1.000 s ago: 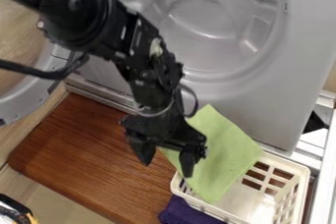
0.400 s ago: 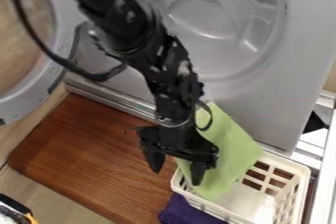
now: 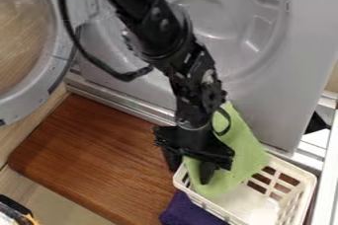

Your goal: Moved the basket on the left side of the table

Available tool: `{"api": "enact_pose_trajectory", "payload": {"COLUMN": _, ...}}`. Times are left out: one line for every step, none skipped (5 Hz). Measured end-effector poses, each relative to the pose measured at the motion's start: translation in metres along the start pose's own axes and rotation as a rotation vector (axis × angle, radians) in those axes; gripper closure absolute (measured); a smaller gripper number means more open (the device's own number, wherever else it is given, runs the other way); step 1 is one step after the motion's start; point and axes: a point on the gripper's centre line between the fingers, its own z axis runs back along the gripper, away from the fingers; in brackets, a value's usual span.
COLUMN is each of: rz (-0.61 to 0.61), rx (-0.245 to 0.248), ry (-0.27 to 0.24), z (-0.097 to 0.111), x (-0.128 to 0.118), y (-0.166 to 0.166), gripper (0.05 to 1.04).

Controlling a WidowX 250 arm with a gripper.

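The cream plastic lattice basket (image 3: 291, 167) sits at the right end of the brown wooden board (image 3: 92, 155), so by my judgement the leftward carry is all to do. I hang over its near-left corner, my black two-finger gripper (image 3: 190, 166) parted, one finger beside the rim, the other before the green cloth (image 3: 247, 152) draped into it.

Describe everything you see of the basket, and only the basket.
The basket is cream-white and looks like plastic, with an open top, a raised rim and rows of openings in its walls. It sits upright at the right end of the brown board, its lower end cut off by the picture's edge. A green cloth hangs over its far left part and down inside; a purple cloth lies beside its left side. The claw hangs at its left corner; contact is unclear.
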Motion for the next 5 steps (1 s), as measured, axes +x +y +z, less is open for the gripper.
{"api": "enact_pose_trajectory", "payload": {"rz": -0.012, "rx": 0.010, "ry": 0.000, "z": 0.001, "x": 0.000, "y": -0.003, "gripper": 0.734}}
{"api": "enact_pose_trajectory", "payload": {"rz": -0.018, "rx": -0.002, "ry": 0.002, "z": 0.002, "x": -0.001, "y": -0.006, "gripper": 0.881}}
{"api": "enact_pose_trajectory", "payload": {"rz": -0.029, "rx": -0.019, "ry": -0.017, "z": 0.010, "x": -0.003, "y": -0.007, "gripper": 0.926}}
{"api": "enact_pose_trajectory", "payload": {"rz": -0.059, "rx": -0.056, "ry": -0.020, "z": 0.019, "x": -0.007, "y": -0.011, "gripper": 0.932}}
{"api": "enact_pose_trajectory", "payload": {"rz": -0.076, "rx": -0.128, "ry": -0.064, "z": 0.037, "x": -0.007, "y": -0.009, "gripper": 0.942}}
